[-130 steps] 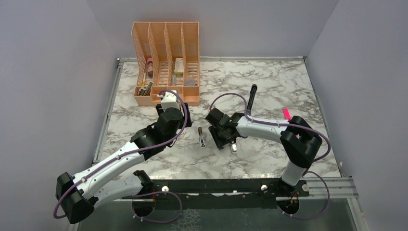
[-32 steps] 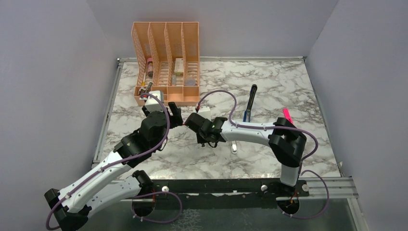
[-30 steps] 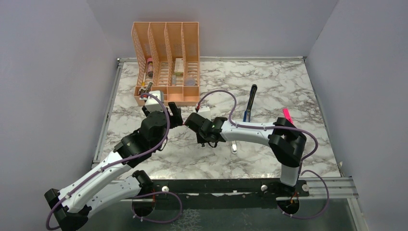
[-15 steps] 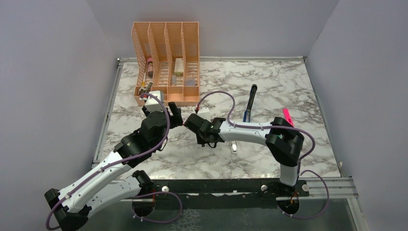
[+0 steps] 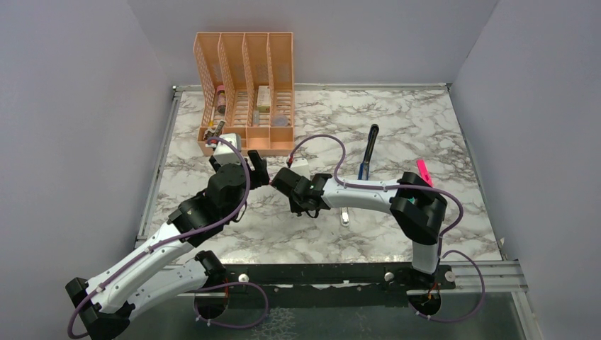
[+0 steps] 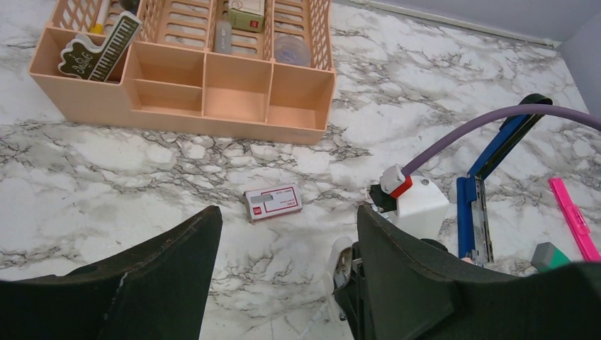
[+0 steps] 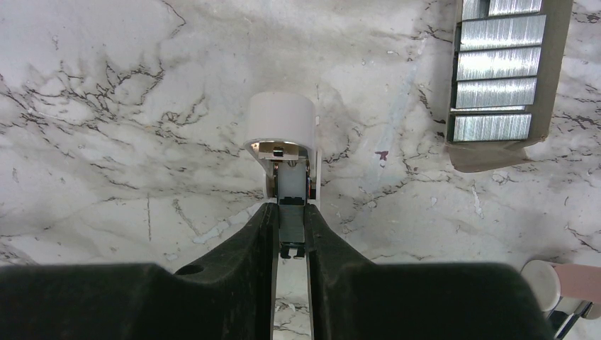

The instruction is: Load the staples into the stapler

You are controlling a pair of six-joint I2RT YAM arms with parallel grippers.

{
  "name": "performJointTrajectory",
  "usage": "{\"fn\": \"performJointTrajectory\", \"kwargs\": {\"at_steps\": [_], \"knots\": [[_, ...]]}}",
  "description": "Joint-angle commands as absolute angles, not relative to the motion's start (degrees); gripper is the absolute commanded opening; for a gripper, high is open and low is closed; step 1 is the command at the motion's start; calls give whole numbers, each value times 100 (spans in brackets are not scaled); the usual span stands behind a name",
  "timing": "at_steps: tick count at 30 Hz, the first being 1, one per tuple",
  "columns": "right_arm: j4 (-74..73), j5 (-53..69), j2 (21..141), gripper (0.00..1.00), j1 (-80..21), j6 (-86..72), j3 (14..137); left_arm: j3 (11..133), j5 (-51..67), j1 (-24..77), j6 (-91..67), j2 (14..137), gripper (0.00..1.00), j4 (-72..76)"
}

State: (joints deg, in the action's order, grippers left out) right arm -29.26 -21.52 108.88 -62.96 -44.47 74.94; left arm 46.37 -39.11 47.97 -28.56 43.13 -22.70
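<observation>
The staples box (image 6: 273, 202), reddish with a pale label, lies flat on the marble, and it also shows in the top view (image 5: 271, 182) between the two grippers. The blue stapler (image 5: 366, 151) lies open to the right, and its blue magazine shows in the left wrist view (image 6: 473, 216). My left gripper (image 6: 287, 276) is open and empty, hovering high above the table. My right gripper (image 7: 290, 216) is shut on a slim white-and-metal object (image 7: 281, 127) that lies on the table. An open tray of staple strips (image 7: 496, 71) lies nearby.
An orange desk organizer (image 5: 245, 92) with small items stands at the back left. A pink highlighter (image 5: 423, 168) and a teal block (image 6: 549, 255) lie to the right. A pink-and-white item (image 7: 567, 280) lies close to my right gripper.
Since four seconds ago my right gripper has moved left onto the white-and-metal object, and my left arm has shifted left. Over the last second nothing has visibly moved.
</observation>
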Motion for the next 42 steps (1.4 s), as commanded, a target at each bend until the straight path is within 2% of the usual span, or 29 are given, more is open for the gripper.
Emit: {"fn": "performJointTrajectory", "kwargs": {"at_steps": [1, 6, 15, 28, 33, 34, 36, 42], "knots": [[-3040, -2033, 10860, 23, -6337, -4387, 7456, 4579, -4069, 4768, -2900, 4286, 71, -2263], [-3072, -1867, 10732, 25, -6337, -4338, 7363, 4584, -4074, 4765, -2900, 4305, 71, -2268], [-3173, -2051, 10486, 37, -6331, -4282, 7451, 4601, -4078, 4764, -2900, 4354, 71, -2262], [-3148, -2415, 10495, 34, -5996, -4268, 7918, 4541, -4060, 4764, -2981, 4379, 71, -2304], [-2791, -2154, 10194, 44, -5812, -3911, 7880, 4258, -3396, 4767, -3500, 4459, 70, -2408], [-2734, -2100, 10141, 51, -5771, -3861, 7861, 4179, -3227, 4766, -3693, 4522, 70, -2442], [-2650, -2032, 10092, 57, -5697, -3765, 7868, 3971, -2807, 4764, -4117, 4695, 70, -2452], [-2536, -1466, 10187, 62, -5404, -3533, 8041, 3307, -1698, 4716, -4806, 5324, 70, -1864]]}}
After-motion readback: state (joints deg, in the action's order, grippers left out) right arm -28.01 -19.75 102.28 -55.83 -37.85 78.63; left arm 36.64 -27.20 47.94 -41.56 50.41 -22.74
